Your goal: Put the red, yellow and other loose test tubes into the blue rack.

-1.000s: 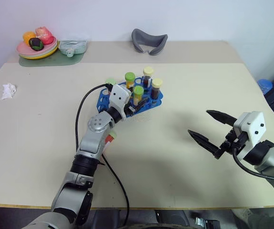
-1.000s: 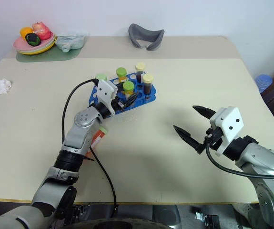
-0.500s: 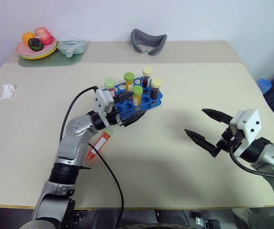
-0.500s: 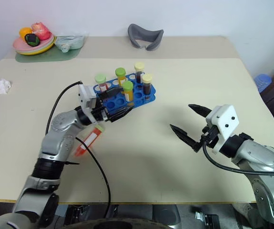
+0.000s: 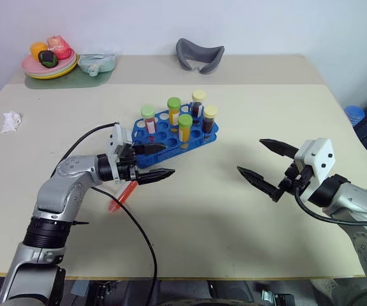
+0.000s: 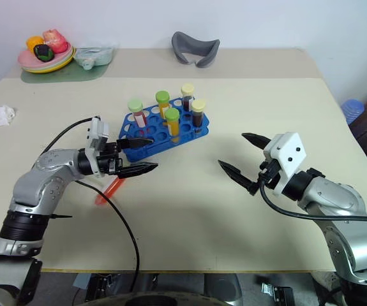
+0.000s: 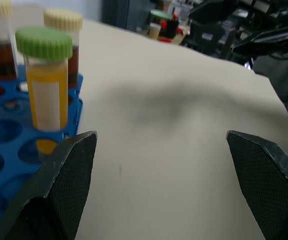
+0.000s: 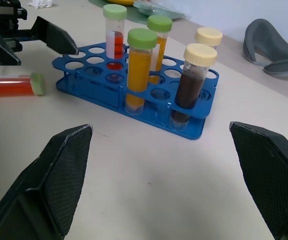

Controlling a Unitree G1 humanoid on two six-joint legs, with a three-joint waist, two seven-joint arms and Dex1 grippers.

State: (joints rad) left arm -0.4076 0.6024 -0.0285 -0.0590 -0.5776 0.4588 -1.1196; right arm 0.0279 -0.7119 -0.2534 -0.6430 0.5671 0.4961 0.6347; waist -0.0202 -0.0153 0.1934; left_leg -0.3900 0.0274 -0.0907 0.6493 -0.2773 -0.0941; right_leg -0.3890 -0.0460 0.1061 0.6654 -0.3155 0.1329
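The blue rack (image 5: 170,135) stands mid-table with several capped tubes upright in it: red, orange-yellow (image 7: 46,85) and dark-brown (image 8: 191,82) liquids. One loose red tube (image 5: 120,196) with a pale-green cap lies flat on the table in front of the rack's left end. My left gripper (image 5: 169,159) hovers open and empty just above that tube, pointing right, close to the rack's near side. To the right of the rack my right gripper (image 5: 249,155) stands wide open and empty, pointing at the rack.
A plate of fruit (image 5: 49,64) and a green tray sit at the far left corner. At the far edge lies a grey curved object (image 5: 199,54), and a crumpled paper (image 5: 11,121) at the left edge. A black cable loops under my left arm.
My left gripper has drawn back from over the rack toward the left and swung to point right, which uncovers the red tube on the table. The right gripper has edged toward the rack.
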